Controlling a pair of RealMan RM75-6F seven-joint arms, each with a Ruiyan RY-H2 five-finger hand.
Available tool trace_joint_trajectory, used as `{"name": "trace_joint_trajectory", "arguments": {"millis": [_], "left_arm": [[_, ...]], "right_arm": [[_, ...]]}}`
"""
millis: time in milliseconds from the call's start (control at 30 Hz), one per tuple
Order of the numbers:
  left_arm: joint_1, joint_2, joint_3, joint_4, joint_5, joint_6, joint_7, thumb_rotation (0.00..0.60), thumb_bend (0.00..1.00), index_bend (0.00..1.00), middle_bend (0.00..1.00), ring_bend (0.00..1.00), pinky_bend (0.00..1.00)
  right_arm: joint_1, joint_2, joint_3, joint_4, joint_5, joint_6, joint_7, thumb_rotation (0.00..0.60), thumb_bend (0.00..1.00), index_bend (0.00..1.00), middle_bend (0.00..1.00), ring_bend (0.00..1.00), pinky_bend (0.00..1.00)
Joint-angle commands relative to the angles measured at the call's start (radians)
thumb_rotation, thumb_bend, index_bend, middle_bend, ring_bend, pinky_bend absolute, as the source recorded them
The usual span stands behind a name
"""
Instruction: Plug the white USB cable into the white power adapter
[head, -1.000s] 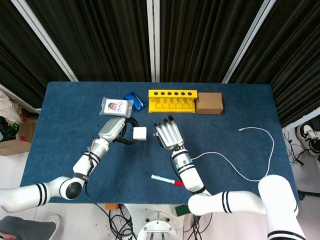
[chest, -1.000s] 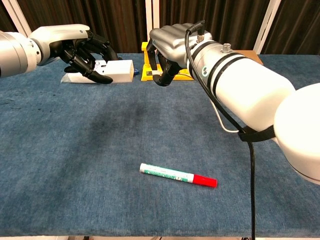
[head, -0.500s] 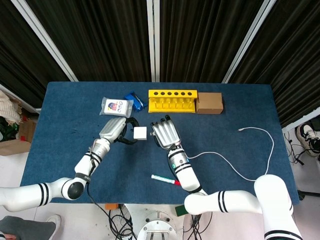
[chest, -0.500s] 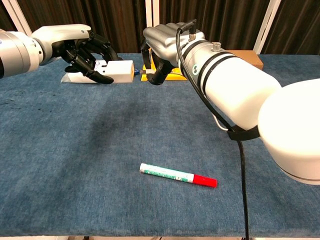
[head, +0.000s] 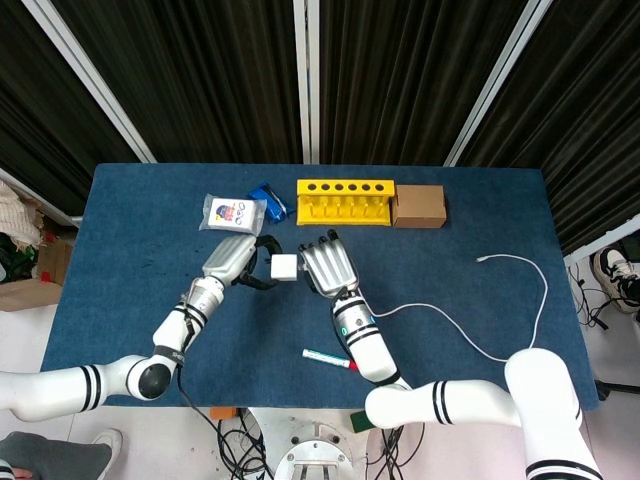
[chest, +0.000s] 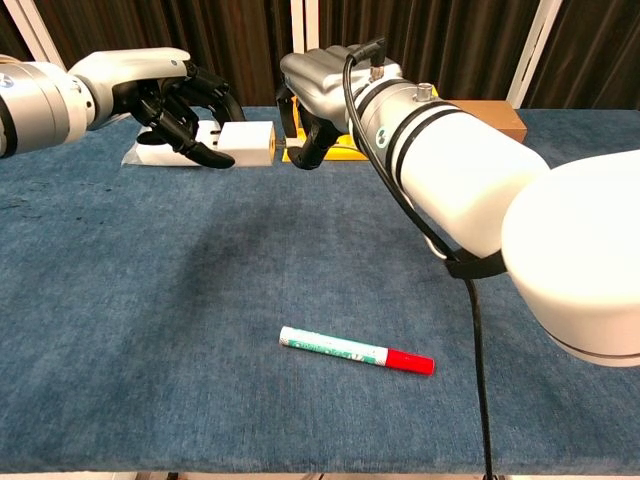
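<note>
My left hand (head: 238, 260) (chest: 178, 100) grips the white power adapter (head: 285, 267) (chest: 247, 143) well above the blue table, with the adapter's free face turned toward my right hand. My right hand (head: 325, 262) (chest: 318, 88) hovers right next to that face with its fingers curled down. The white USB cable (head: 470, 335) comes out from under the right wrist, loops across the right of the table and ends in a free tip (head: 483, 260). Its other plug appears pinched in the curled right fingers, mostly hidden.
A yellow rack (head: 345, 200) and a cardboard box (head: 419, 206) stand at the back. A printed packet (head: 232, 213) and a blue wrapper (head: 268, 200) lie behind the left hand. A green and red marker (head: 335, 360) (chest: 355, 350) lies near the front edge.
The left hand has carried the adapter a little to the right. The right hand has moved left, so the gap between them has nearly closed.
</note>
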Motion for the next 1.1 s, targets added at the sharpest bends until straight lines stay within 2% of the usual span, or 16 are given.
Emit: {"name": "trace_joint_trajectory", "arguments": {"millis": [33, 1100], "left_arm": [[-0.002, 0.001, 0.001, -0.003, 0.000, 0.001, 0.003, 0.600, 0.25, 0.56, 0.46, 0.71, 0.89], [-0.034, -0.004, 0.013, -0.030, -0.050, 0.033, 0.090, 0.600, 0.25, 0.56, 0.46, 0.71, 0.90]], "right_arm": [[0.002, -0.001, 0.001, 0.002, 0.001, 0.000, -0.001, 0.600, 0.91, 0.62, 0.58, 0.42, 0.29], [0.040, -0.030, 0.021, 0.018, 0.053, 0.006, -0.040, 0.600, 0.88, 0.62, 0.56, 0.42, 0.29]]}}
